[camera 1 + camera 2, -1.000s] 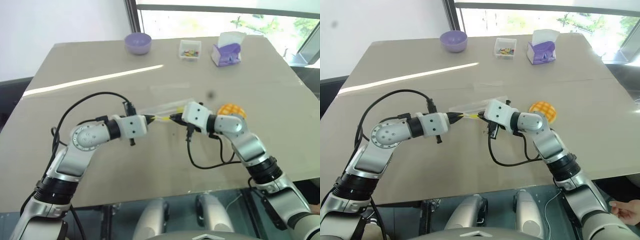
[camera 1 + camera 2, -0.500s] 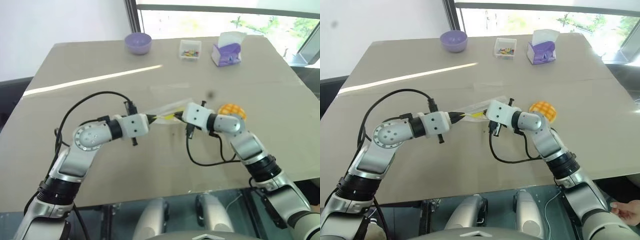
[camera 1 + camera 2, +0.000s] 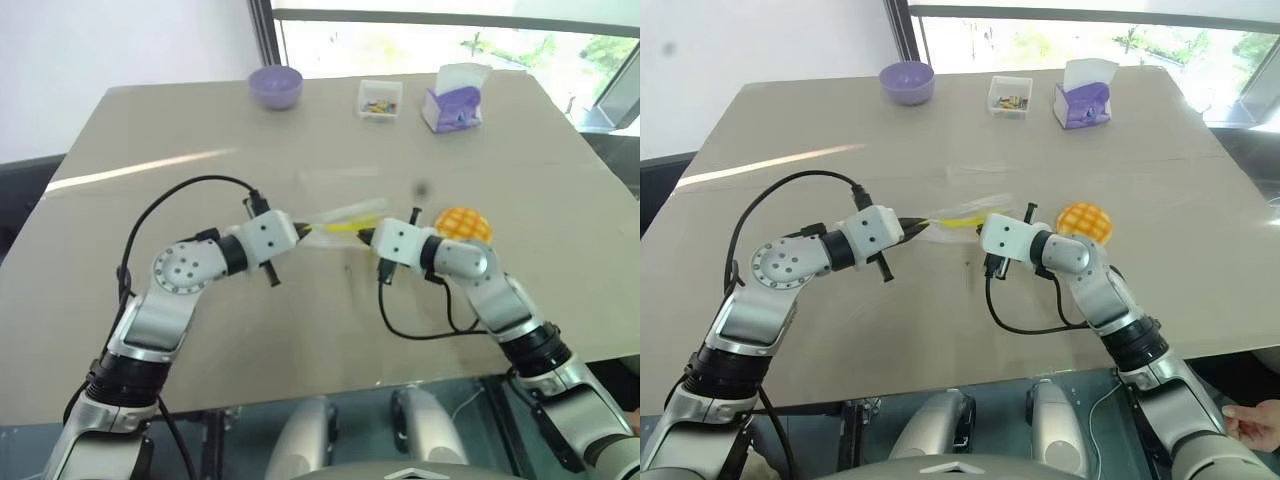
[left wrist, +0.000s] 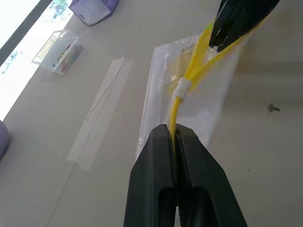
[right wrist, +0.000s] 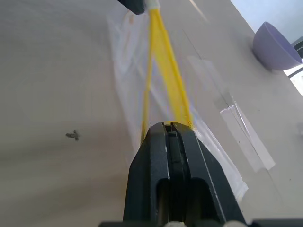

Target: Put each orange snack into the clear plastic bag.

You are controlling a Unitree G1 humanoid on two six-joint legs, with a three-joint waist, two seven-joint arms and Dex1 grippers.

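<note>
Yellow strip of clear plastic bag [image 4: 189, 94] between two closed grippers

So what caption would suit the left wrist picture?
The left end effector pinches the clear plastic bag by its yellow sealing strip above the table.

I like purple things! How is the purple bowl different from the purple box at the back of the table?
The purple bowl is round, open and all purple; the purple box is squarish, with white on top. The bowl sits further to the robot's left, the box further right. Both stand untouched at the table's far edge.
</note>
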